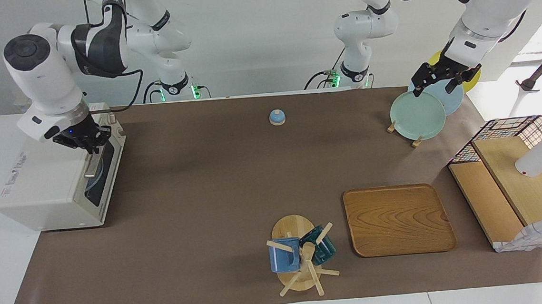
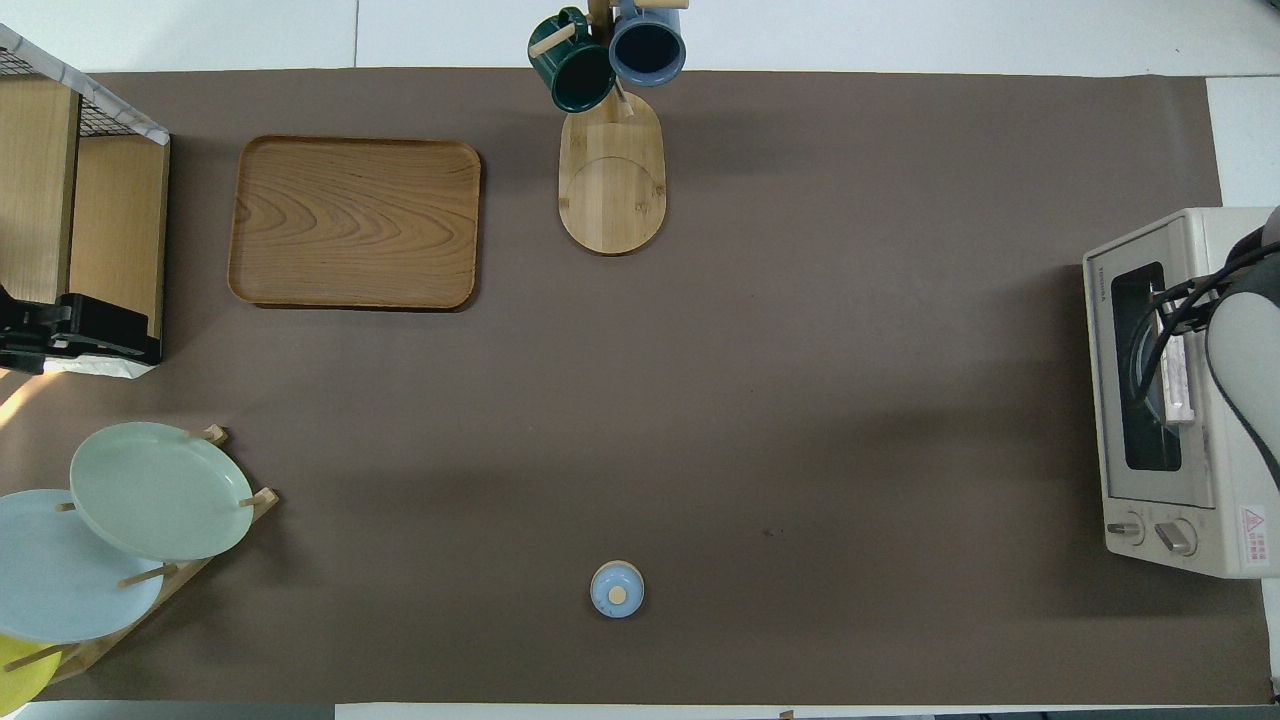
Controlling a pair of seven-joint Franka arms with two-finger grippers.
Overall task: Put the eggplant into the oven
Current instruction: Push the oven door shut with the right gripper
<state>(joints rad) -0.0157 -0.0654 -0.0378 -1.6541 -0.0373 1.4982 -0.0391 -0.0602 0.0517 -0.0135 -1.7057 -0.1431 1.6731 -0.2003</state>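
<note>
The off-white oven [image 1: 39, 187] stands at the right arm's end of the table, and its dark glass door [image 1: 99, 180] looks closed. It also shows in the overhead view [image 2: 1180, 400]. My right gripper [image 1: 90, 144] is at the top of the door, at the upper end of the metal bar handle [image 1: 91, 167]. In the overhead view the right arm covers only part of the handle. The eggplant shows in no view. My left gripper [image 1: 439, 82] is open and empty, up over the plate rack.
A rack holds a green plate [image 1: 417, 114], a blue plate and a yellow plate. A small blue bell [image 1: 277, 117] sits mid-table near the robots. A wooden tray [image 1: 398, 219], a mug tree [image 1: 302, 254] and a wooden shelf [image 1: 512, 192] stand farther out.
</note>
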